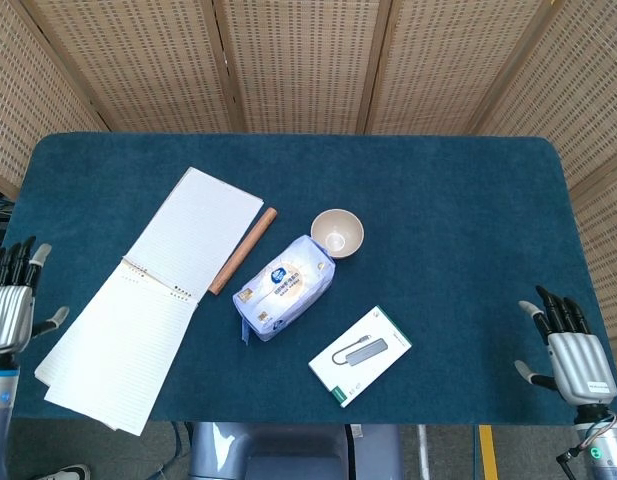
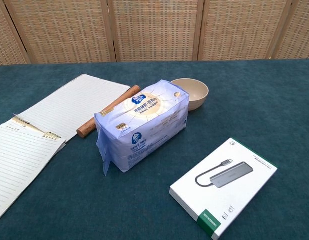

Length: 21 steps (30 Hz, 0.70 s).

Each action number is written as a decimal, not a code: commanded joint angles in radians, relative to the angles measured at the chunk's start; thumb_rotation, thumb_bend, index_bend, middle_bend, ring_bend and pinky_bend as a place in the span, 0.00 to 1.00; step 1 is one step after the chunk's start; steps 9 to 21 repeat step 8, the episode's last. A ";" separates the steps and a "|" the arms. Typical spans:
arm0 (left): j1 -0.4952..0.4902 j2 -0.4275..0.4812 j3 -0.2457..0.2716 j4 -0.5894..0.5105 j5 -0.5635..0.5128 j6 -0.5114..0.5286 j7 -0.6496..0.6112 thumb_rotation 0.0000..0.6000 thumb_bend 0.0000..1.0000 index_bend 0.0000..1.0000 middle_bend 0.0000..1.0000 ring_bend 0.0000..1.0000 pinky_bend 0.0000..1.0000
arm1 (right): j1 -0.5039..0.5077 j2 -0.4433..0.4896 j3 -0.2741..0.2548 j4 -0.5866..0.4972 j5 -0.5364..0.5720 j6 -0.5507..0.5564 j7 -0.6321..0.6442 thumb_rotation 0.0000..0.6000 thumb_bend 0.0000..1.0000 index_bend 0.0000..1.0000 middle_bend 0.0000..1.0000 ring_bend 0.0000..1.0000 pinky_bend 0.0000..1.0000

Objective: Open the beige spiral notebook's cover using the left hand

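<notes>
The spiral notebook lies open and flat on the blue table, its lined pages spread on both sides of the wire spine; the chest view shows the same notebook at the left. My left hand hovers off the table's left edge, fingers apart, holding nothing, a short way left of the notebook's lower page. My right hand hovers at the near right corner, fingers spread and empty. Neither hand shows in the chest view.
A wooden rod lies along the notebook's right edge. Beside it are a blue-white tissue pack, a beige bowl and a white adapter box. Woven screens stand behind the table.
</notes>
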 commanded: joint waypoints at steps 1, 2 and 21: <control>0.050 -0.019 0.046 -0.030 0.022 0.028 -0.023 1.00 0.19 0.13 0.00 0.00 0.00 | 0.000 0.000 0.000 0.001 0.001 0.000 0.001 1.00 0.23 0.15 0.00 0.00 0.03; 0.062 -0.025 0.059 -0.037 0.024 0.029 -0.030 1.00 0.19 0.14 0.00 0.00 0.00 | 0.000 0.000 0.000 0.002 0.001 0.000 0.001 1.00 0.23 0.15 0.00 0.00 0.03; 0.083 -0.045 0.098 -0.018 0.034 -0.007 -0.032 1.00 0.20 0.15 0.00 0.00 0.00 | 0.001 -0.002 -0.002 0.004 -0.004 -0.002 -0.004 1.00 0.23 0.15 0.00 0.00 0.03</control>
